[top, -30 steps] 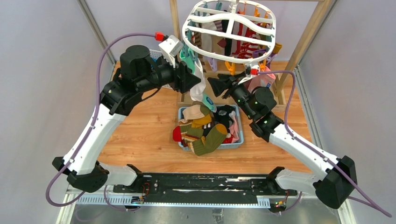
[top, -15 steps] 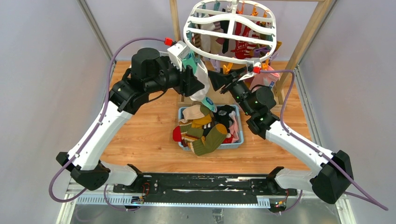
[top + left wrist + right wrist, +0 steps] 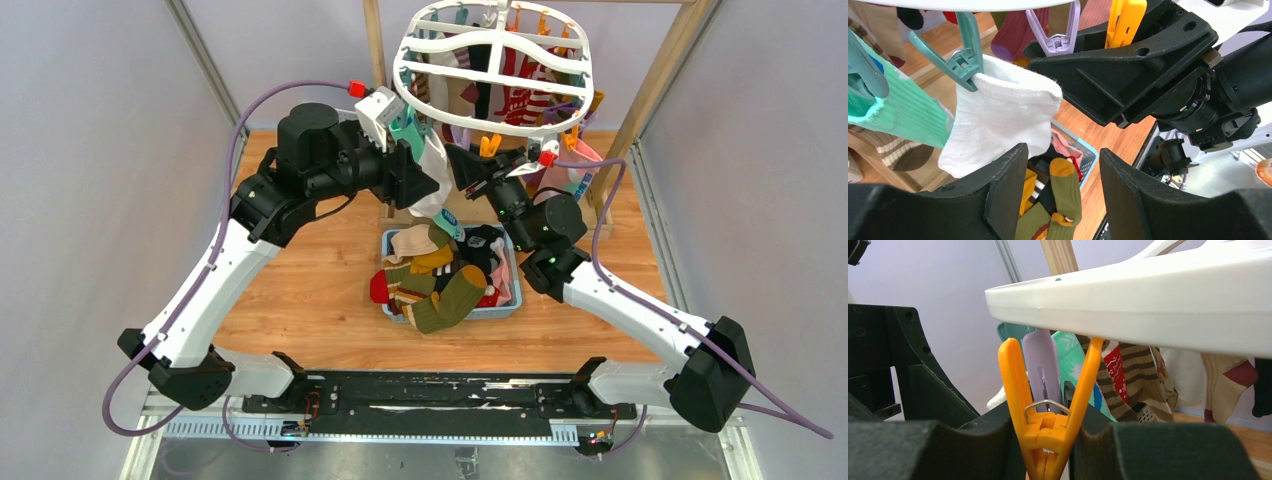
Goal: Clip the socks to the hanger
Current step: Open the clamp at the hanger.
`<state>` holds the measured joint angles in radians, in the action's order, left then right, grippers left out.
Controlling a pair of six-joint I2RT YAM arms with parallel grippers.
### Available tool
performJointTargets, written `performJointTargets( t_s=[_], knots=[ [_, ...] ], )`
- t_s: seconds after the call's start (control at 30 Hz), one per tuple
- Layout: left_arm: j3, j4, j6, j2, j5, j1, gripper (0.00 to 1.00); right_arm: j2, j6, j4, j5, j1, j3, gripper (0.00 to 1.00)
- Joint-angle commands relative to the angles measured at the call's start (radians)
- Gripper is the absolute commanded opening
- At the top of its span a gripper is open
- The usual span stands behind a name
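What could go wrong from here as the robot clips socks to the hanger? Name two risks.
1. The white sock hangs by only one edge in the teal clothespin. The open left gripper just below it could tug it loose.
2. The right gripper, closed around the orange clothespin, sits very near the left gripper, so the two might collide.

— Which colours hang there?
— White plastic oval hanger frame (image 3: 1148, 305); teal plastic clothespin (image 3: 965, 55); plain white fabric sock (image 3: 1003, 120); mint-green ribbed sock (image 3: 903, 112) (brown sock with cream stripes (image 3: 898, 155) too).
— That peg?
— Orange plastic clothespin (image 3: 1045, 405); lilac plastic clothespin (image 3: 1042, 360).
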<state>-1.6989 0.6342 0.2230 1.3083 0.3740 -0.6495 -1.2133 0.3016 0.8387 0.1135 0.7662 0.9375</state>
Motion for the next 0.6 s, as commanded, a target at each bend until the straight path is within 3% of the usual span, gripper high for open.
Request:
performJointTargets(
  t_s=[0.0,0.23,0.3,0.4,0.57],
  knots=[
    [0.002,-0.025,0.026,-0.024,0.039,-0.007,0.60,0.026,-0.049,0.051,0.054,0.029,-0.023,0.25],
    [0.007,-0.074,0.065,-0.017,0.056,-0.007,0.62,0.034,-0.130,0.045,0.091,0.090,-0.014,0.09],
    [-0.002,-0.103,0.086,-0.017,0.054,-0.007,0.69,0.030,-0.144,0.040,0.098,0.102,-0.005,0.07],
    [-0.030,-0.151,0.128,-0.013,0.056,-0.006,0.89,0.016,-0.150,0.037,0.098,0.113,0.007,0.07],
    [-0.069,-0.239,0.217,0.008,0.013,-0.006,0.93,-0.012,-0.154,0.042,0.099,0.128,0.031,0.07]
  ],
)
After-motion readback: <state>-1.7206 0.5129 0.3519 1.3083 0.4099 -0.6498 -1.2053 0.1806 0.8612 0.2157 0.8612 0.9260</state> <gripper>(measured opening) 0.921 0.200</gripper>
